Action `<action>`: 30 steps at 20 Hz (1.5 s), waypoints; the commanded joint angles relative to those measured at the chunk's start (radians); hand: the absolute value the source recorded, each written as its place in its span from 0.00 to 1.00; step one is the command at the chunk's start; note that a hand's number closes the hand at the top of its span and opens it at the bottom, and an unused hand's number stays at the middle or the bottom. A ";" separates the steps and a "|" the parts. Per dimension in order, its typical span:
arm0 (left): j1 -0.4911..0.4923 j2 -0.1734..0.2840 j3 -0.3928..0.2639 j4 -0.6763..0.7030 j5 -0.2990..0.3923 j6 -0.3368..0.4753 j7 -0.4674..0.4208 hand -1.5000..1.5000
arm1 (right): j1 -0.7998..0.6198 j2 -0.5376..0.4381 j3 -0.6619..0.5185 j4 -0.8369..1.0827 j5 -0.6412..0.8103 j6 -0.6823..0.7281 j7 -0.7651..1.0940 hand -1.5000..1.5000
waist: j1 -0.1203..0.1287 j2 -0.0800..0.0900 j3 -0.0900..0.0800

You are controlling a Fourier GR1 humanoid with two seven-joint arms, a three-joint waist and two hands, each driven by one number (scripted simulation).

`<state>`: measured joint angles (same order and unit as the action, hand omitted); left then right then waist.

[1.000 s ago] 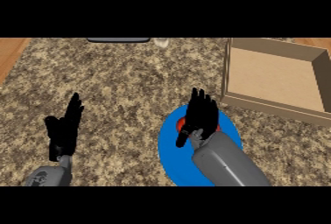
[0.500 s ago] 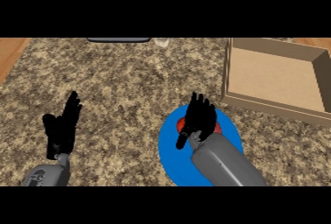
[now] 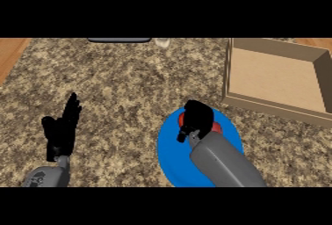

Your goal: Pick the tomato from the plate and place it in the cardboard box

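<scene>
Fingers of the robot's right hand [image 3: 196,117] curl down over the tomato [image 3: 215,128], which sits on the blue plate [image 3: 170,151] at the lower middle of the granite-patterned counter [image 3: 136,83]. Only slivers of the red fruit show at either side of the black hand; most of it is hidden beneath the palm. Whether the tomato rests on the plate or has left its surface cannot be told from above. The grey right forearm [image 3: 224,162] runs up from the lower edge and covers the plate's near right portion.

At the lower left the left hand [image 3: 62,129] stands open and at rest above the counter, fingers straight and pointing away from the robot, thumb out to the side, holding nothing. It is well apart from the plate.

The cardboard box [image 3: 279,107] lies at the upper right of the counter, open-topped, its tan floor bare, its near left corner close to the plate's far edge but not touching it. A dark object [image 3: 118,40] and a small pale one [image 3: 162,42] sit at the counter's far edge. A strip of wood [image 3: 9,55] shows at the far left.
</scene>
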<state>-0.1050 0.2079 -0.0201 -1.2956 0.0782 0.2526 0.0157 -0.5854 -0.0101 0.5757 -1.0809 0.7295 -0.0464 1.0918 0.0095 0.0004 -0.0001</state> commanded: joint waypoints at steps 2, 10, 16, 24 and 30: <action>-0.013 0.015 0.022 0.011 -0.005 -0.020 0.010 0.50 | -0.065 0.010 -0.016 0.042 0.083 -0.051 0.045 1.00 | -0.004 0.000 0.000; 0.029 -0.015 0.030 0.004 -0.008 -0.042 -0.019 0.50 | 0.011 -0.053 0.032 -0.163 0.106 0.070 0.004 1.00 | -0.014 -0.003 0.000; 0.057 -0.007 0.036 -0.033 -0.017 -0.001 -0.005 0.50 | 0.268 -0.336 0.270 -0.370 0.018 0.100 -0.513 1.00 | -0.046 -0.014 0.001; 0.048 0.029 0.060 -0.058 0.002 -0.037 0.036 0.50 | 0.466 -0.682 0.184 -0.907 0.035 0.060 -0.586 1.00 | -0.037 -0.010 0.000; 0.056 0.012 0.053 -0.045 -0.009 -0.035 0.008 0.50 | 0.510 -0.799 -0.062 -1.229 -0.132 0.101 -0.539 1.00 | -0.039 -0.008 -0.001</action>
<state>-0.0532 0.2138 0.0272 -1.3347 0.0664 0.2243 0.0208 -0.1103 -0.7422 0.6319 -2.1063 0.6819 0.0281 0.5137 -0.0285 -0.0078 -0.0004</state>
